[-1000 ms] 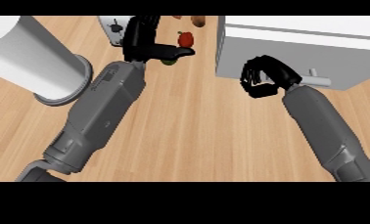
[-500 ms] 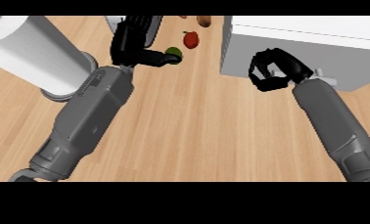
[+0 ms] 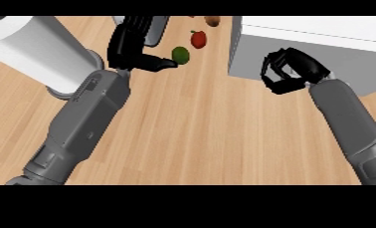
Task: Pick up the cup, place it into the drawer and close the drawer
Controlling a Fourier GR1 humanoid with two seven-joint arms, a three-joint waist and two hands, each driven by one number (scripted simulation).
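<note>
Your left hand has risen over the grey cup, fingers extended but not grasping; your right hand, clenched empty, has neared the drawer unit.

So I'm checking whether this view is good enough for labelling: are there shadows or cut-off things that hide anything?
Head view: light is even, with no glare on the wooden counter. The left hand covers part of a grey thing at the top edge. The white cylinder and white cabinet are cropped by the frame. The green fruit and red fruit show clearly. The right hand is curled and dark, its detail hard to read.
</note>
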